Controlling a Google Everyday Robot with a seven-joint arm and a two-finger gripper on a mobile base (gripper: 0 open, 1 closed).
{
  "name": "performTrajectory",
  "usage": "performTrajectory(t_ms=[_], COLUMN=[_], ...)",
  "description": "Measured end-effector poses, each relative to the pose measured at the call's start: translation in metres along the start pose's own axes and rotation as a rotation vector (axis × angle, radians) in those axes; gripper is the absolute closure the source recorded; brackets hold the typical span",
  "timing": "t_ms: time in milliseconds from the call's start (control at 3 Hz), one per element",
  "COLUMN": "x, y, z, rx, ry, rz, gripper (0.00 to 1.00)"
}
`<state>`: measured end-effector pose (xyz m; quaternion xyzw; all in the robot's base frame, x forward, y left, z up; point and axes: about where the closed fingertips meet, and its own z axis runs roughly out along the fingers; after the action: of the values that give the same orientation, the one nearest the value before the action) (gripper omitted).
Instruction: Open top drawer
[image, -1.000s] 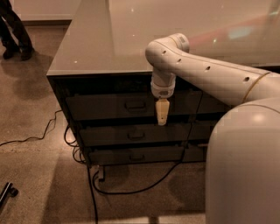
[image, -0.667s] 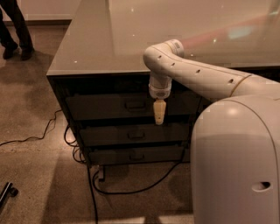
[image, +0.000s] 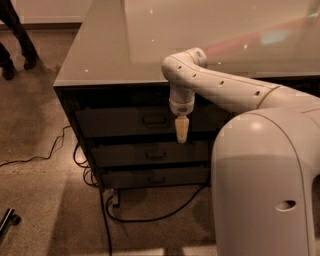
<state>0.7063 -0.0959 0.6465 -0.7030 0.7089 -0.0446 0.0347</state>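
Still hanging just right of closed dark grey top drawer at its small loop handle: cream two-finger hand, wide open, empty.

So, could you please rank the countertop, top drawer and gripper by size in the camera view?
countertop
top drawer
gripper, hanging before the drawer's front, beside its handle; nearer the camera yet smallest.

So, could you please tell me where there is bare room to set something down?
The countertop is bare from its front edge back. The floor between the shoes and the cables is open too. It is crowded before the top drawer, where the gripper hangs just right of its handle, and cables trail below.
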Motion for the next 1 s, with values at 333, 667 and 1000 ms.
performTrajectory(t_ms=[333,667,1000], x=[0.004,0.01,0.01], y=[0.008,0.019,0.018], z=[0.001,-0.003,-0.012], rx=[-0.014,-0.028,-0.028], ry=[0.018,0.037,0.037], rz=[0.0,0.004,0.004], gripper=[0.28,0.51,0.74])
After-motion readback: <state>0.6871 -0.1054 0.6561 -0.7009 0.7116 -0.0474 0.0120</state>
